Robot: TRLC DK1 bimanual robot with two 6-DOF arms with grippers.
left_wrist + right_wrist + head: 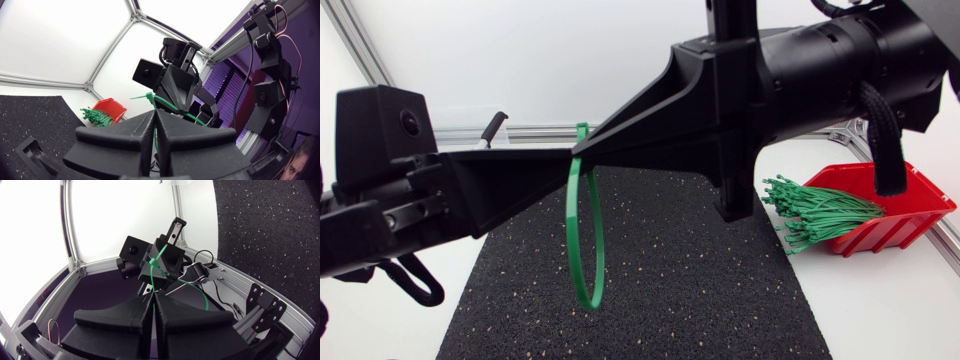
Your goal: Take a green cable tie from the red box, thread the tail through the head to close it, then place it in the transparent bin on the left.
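Green cable tie, looped, hanging upright

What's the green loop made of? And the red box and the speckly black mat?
The green cable tie looks like thin bendy plastic, smooth and slightly shiny: it curves into a loop. The red box looks like hard moulded plastic, with ribbed walls. The black mat seems rubbery or foam, matte with pale specks.

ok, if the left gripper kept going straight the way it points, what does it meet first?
The matte black right gripper, which sits tip to tip with the left gripper. Only the looped green plastic cable tie, pinched by both, lies between them. The exact gap is unclear.
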